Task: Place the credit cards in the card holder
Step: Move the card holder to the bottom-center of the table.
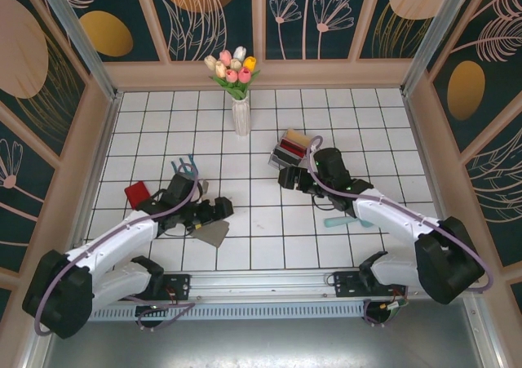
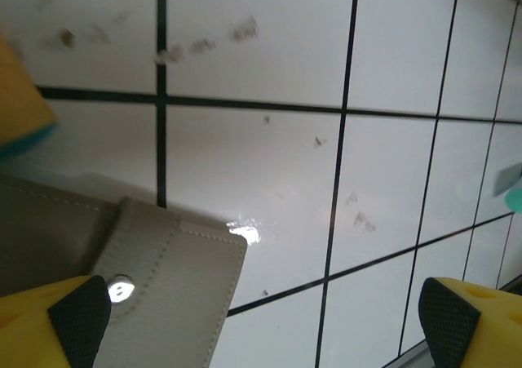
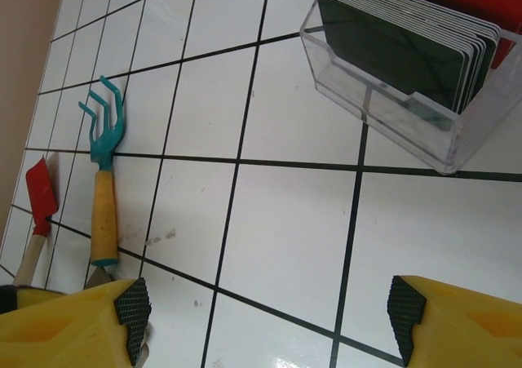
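Closing on the packed credit cards in the clear rack may lift several together or tip the rack. The right gripper stands spread, empty, near it; the left gripper, spread and empty, hovers over the folded grey card holder.

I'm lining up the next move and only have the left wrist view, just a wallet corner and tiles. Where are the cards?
Observer: The cards stand upright in a clear rack, farther back and to the right of your wallet.
Operator: Is the right arm holding one?
Observer: No. The right end effector is open over bare tile, just short of the rack.
Operator: Anything at the back to avoid?
Observer: A vase of tulips stands at the back, near the middle.
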Controlling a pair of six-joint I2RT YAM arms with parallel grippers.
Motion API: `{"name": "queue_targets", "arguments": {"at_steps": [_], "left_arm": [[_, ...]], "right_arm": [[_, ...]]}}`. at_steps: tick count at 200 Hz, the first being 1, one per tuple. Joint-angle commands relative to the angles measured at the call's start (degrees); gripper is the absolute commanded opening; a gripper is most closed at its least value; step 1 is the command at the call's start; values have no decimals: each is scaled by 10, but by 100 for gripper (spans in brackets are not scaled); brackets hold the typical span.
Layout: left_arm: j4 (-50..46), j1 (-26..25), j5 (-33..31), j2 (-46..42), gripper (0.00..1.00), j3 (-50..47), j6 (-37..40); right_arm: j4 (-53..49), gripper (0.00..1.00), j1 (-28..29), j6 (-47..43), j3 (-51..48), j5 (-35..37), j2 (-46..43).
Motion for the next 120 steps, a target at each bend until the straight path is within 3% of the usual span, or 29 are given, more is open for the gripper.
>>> {"name": "queue_targets", "arguments": {"at_steps": [1,56,93,120], "left_arm": [[19,-21,-5,19,99,-16,-21],[118,-110,6,113,99,6,-36],[143,-198,-18,252,97,129,-6],[199,-208,-10,320,94,209,-1]], "right_arm": [[-2,78,5,19,12,28,4],[-35,75,6,58,-11,84,-3],[-81,72,4,80,-34,132,-42],[-99,69,0,95,-58,135,-74]]}}
